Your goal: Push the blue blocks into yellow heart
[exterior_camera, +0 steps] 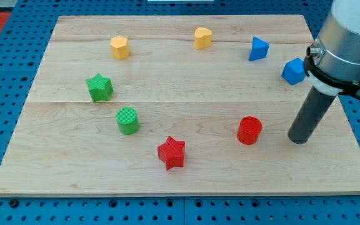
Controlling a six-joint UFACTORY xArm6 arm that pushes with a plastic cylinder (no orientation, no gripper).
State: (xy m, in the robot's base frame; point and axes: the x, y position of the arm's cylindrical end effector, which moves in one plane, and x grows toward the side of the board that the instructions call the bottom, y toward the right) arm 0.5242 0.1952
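Two blue blocks sit near the view's top right: a blue triangle (pixel 258 49) and a blue cube (pixel 293 71), partly hidden by the arm. The yellow heart (pixel 202 38) lies near the top middle, left of the blue triangle. My tip (pixel 299 139) rests on the board at the right, below the blue cube and right of the red cylinder (pixel 249 130). It touches no block.
A yellow hexagon block (pixel 119 47) sits at the top left. A green star (pixel 99 87) and a green cylinder (pixel 128 120) are on the left. A red star (pixel 171 153) is near the bottom middle. The wooden board (pixel 61 169) lies on a blue pegboard.
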